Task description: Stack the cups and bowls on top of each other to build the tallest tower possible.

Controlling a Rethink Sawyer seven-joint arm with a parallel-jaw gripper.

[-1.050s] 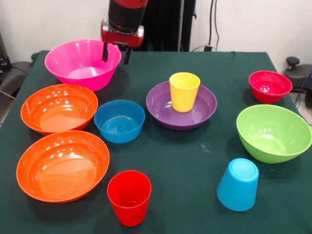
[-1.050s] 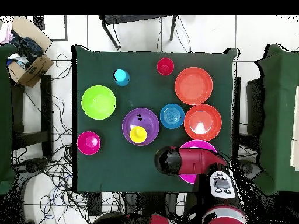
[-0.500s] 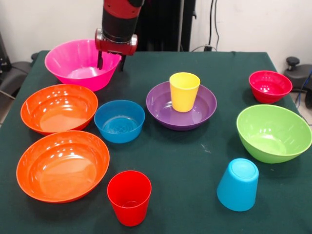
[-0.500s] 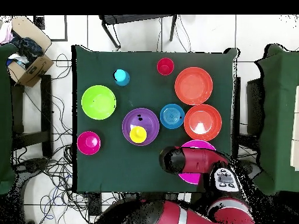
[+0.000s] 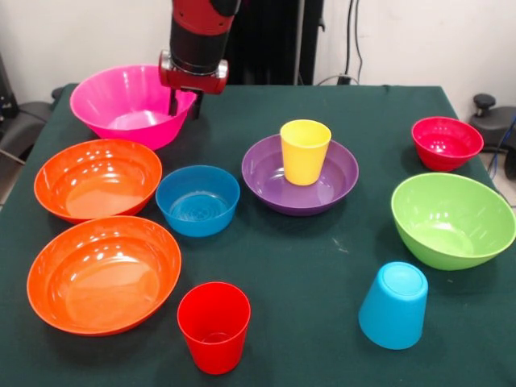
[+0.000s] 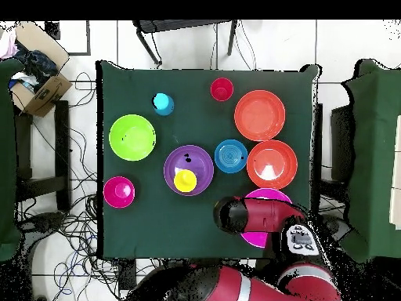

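1. We see no tower: every bowl sits separately on the table point(image 5: 322, 274).
2. Magenta bowl point(image 5: 129, 105) at a far corner; the gripper point(image 5: 184, 103) straddles its rim, not yet closed on it as far as we can tell.
3. Yellow cup point(image 5: 305, 151) upright in purple bowl point(image 5: 266, 173).
4. Red cup point(image 5: 214, 326) upright, blue cup point(image 5: 393, 305) inverted, both at near edge.

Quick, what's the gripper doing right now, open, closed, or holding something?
Gripper: at the rim of the magenta bowl, one finger inside and one outside; it has not yet closed on the rim.
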